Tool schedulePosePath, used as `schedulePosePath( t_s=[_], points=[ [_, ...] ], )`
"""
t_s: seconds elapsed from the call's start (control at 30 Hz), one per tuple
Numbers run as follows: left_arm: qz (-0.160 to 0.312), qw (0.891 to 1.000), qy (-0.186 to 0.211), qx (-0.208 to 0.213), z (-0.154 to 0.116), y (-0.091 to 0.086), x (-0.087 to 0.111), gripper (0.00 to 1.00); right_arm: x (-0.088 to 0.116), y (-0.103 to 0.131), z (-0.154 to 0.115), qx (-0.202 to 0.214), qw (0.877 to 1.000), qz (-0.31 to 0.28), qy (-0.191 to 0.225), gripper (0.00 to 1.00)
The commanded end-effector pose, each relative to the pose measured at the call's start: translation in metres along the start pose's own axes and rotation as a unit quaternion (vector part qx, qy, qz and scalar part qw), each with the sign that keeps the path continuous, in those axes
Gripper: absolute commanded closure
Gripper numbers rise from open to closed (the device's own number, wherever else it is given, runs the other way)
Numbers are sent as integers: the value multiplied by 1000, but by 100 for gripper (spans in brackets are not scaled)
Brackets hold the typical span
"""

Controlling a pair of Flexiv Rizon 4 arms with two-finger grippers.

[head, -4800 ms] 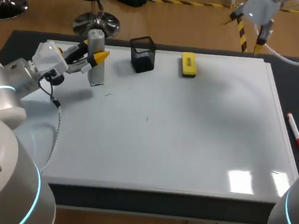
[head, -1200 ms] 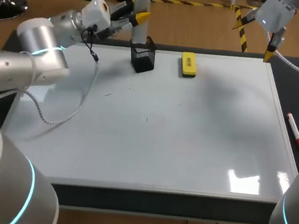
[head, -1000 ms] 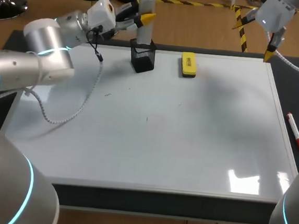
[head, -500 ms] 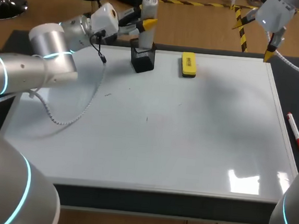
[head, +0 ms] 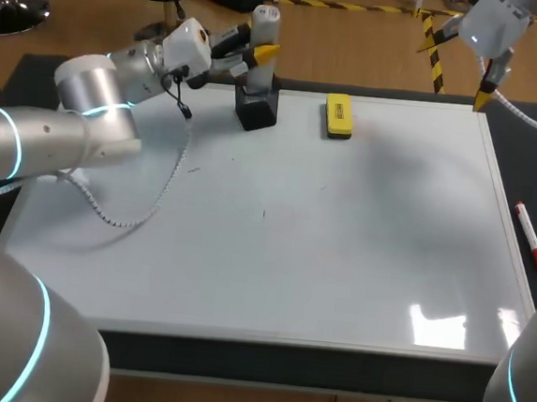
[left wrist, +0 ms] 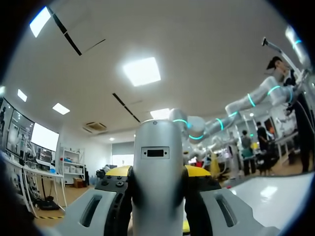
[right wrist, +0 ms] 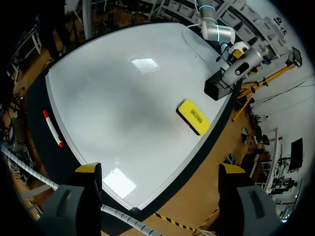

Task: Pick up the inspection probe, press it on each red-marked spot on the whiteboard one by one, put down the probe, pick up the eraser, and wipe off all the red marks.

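The grey cylindrical probe (head: 264, 27) stands upright at the far edge of the whiteboard (head: 339, 254), its lower end inside the mouth of the black mesh holder (head: 257, 113). My left gripper (head: 256, 49) is shut on the probe's middle. In the left wrist view the probe (left wrist: 157, 182) fills the gap between the yellow-tipped fingers (left wrist: 114, 172). The yellow eraser (head: 338, 115) lies just right of the holder. My right gripper (head: 459, 62) hangs open high over the board's far right corner. In its own view that gripper (right wrist: 160, 169) looks down on the eraser (right wrist: 195, 117), holder (right wrist: 216, 88) and probe (right wrist: 241, 61).
A red marker (head: 531, 238) lies on the dark mat beside the board's right edge, also seen as the marker (right wrist: 51, 129) in the right wrist view. A few tiny dark specks (head: 194, 168) dot the board's left half. My left arm's cable (head: 146, 200) trails over the board's left side.
My left arm has carried the probe rightward and lowered it into the black holder. The right arm has shifted slightly.
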State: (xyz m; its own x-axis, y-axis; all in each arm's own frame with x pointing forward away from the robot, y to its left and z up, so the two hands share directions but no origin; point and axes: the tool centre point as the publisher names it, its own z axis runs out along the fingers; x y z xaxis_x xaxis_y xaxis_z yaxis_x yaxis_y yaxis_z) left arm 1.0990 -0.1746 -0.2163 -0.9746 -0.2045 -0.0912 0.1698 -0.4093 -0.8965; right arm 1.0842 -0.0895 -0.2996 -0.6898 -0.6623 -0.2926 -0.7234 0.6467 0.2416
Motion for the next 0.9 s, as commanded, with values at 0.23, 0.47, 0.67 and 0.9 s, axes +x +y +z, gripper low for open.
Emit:
schedulePosePath(
  t_s=[0.23, 0.47, 0.67, 0.9],
  points=[
    [-7, 1000, -5, 8, -9, 21, -4, 100, -1, -1, -1, 1, 1000, -1, 3, 0],
    [-13, 1000, -11, 7, -17, 29, -5, 100, -1, -1, -1, 1, 1000, -1, 3, 0],
    [-18, 1000, -11, 7, -21, 35, -4, 100, -1, -1, -1, 1, 1000, -1, 3, 0],
    [-20, 1000, -11, 5, -23, 36, -2, 100, -1, -1, -1, 1, 1000, -1, 3, 0]
  ],
)
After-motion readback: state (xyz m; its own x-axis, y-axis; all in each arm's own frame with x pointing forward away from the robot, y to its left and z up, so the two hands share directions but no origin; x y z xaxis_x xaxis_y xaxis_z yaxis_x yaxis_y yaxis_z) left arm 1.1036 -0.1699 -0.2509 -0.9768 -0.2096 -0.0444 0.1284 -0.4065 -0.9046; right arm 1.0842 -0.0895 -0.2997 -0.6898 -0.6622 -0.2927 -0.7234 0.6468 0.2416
